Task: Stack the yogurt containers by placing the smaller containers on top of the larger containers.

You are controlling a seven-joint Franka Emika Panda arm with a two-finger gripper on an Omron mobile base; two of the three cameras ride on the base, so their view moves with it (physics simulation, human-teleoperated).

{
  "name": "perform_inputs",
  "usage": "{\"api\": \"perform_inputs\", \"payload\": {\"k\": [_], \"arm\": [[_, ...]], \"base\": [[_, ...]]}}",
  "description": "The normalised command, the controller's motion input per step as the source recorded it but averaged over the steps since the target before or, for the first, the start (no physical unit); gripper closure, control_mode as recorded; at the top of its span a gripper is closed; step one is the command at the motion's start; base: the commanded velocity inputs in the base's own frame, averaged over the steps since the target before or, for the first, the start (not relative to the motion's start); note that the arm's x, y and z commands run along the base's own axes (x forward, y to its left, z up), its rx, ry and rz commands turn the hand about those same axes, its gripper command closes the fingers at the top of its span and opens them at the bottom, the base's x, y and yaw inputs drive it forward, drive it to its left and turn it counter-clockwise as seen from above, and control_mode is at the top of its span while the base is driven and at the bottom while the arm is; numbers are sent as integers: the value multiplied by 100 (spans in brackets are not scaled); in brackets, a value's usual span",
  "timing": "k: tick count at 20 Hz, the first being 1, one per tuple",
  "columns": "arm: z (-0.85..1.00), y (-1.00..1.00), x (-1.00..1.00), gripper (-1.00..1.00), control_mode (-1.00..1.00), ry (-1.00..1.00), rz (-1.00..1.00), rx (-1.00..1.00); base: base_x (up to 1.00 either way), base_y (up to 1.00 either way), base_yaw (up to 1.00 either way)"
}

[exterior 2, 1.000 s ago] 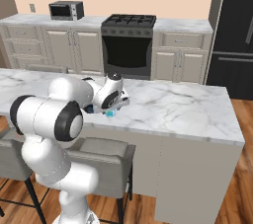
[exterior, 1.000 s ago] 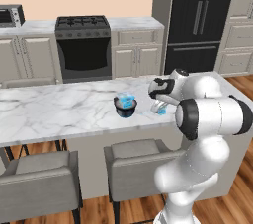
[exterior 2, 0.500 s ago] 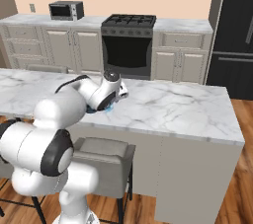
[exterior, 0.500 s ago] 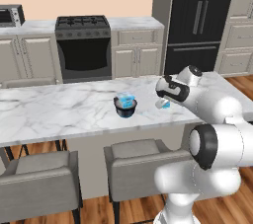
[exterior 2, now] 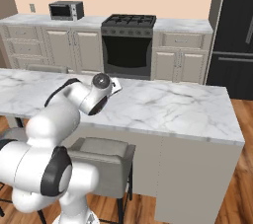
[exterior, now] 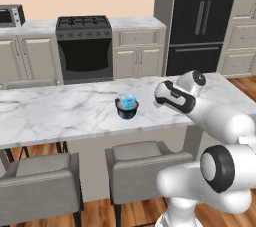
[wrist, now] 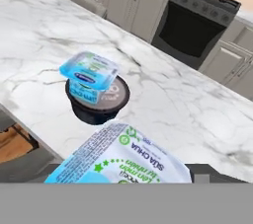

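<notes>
Hand view: arm folded low over marble island [exterior: 60, 111], wide-spread gripper [wrist: 118, 181] carrying 1 small yogurt cup [wrist: 123, 161]; 1 other small cup [wrist: 89, 77] sits on larger dark yogurt container.

Arm [exterior: 220, 121]: glossy white shell, fat rounded segments, smooth plastic look. Joints marked by dark grey/black bands and round end caps, one big black ring with a grey disc centre at the near joint in the left base view. Same in the right base view [exterior 2: 54, 134]: white links, dark ring on the lower joint, dark collar on the upper one. Wrist end carries a small round grey cap set in a black surround. No cables, screws or printed markings can be made out.
</notes>
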Motion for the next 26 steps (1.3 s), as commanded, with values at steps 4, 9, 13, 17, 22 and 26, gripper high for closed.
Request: {"api": "perform_inputs", "payload": {"k": [4,9,13,17,22,26], "arm": [[34,31,0,100,-100,-3,0,0],[26,21,15,100,-100,0,0,0],[17,24,16,100,-100,0,0,0],[10,33,0,100,-100,-1,0,0],[10,39,0,100,-100,-5,0,0],[1,38,0,100,-100,-2,-1,0]], "base": [[0,0,0],[0,0,0],[0,0,0],[0,0,0],[0,0,0],[0,0,0]]}}
